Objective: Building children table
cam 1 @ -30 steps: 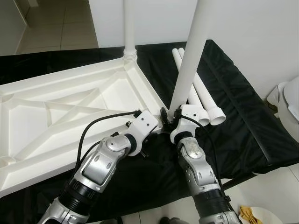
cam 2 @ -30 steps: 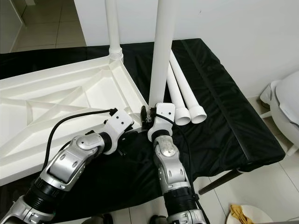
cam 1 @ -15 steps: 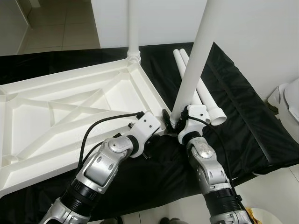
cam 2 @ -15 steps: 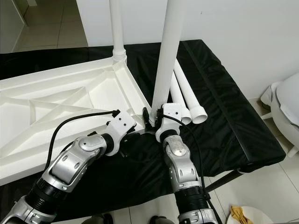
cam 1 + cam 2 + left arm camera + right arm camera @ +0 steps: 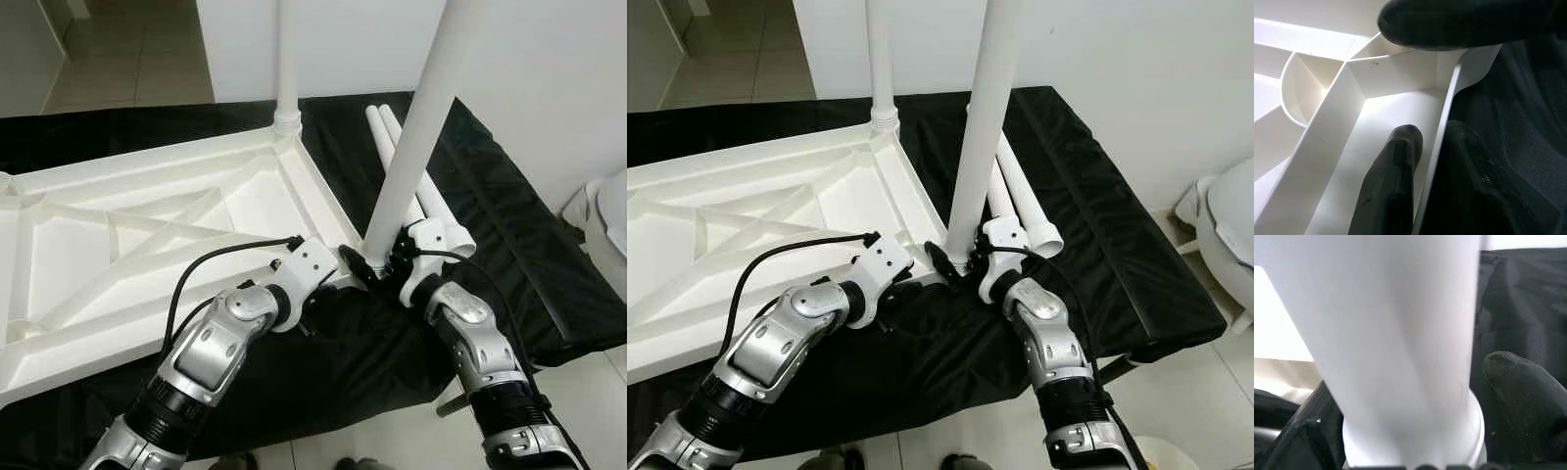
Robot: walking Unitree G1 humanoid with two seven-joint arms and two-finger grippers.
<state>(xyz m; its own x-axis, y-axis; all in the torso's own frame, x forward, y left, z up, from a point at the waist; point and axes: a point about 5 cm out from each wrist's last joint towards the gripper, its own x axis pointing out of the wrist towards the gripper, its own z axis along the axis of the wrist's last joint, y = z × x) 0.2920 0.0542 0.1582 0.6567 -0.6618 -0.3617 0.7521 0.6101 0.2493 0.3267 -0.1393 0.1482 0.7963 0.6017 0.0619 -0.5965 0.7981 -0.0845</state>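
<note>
**White table top upturned, leg held at its near corner**

White plastic, ribbed underneath, the table top [image 5: 147, 245] lies upside down on a black cloth [image 5: 509, 225] spread over a low bench. One table leg [image 5: 287, 69] stands upright in the far corner socket. A second leg [image 5: 416, 137] rises at a slight tilt from the near right corner, its lower end right at the rim of the top.

The right gripper [image 5: 1405, 431] is clamped round the base of this second leg: in the right wrist view a black finger [image 5: 1520, 396] sits on each side of the white tube, pressed against it. The left gripper [image 5: 1425, 142] grips the rim of the table top at that same corner; in the left wrist view one finger [image 5: 1391, 181] lies inside the tray-like hollow and the other outside against the cloth, with the thin white wall pinched between them. The two grippers are just beside each other.

Two spare legs [image 5: 431, 211] lie side by side on the cloth behind the right gripper, near it.
</note>
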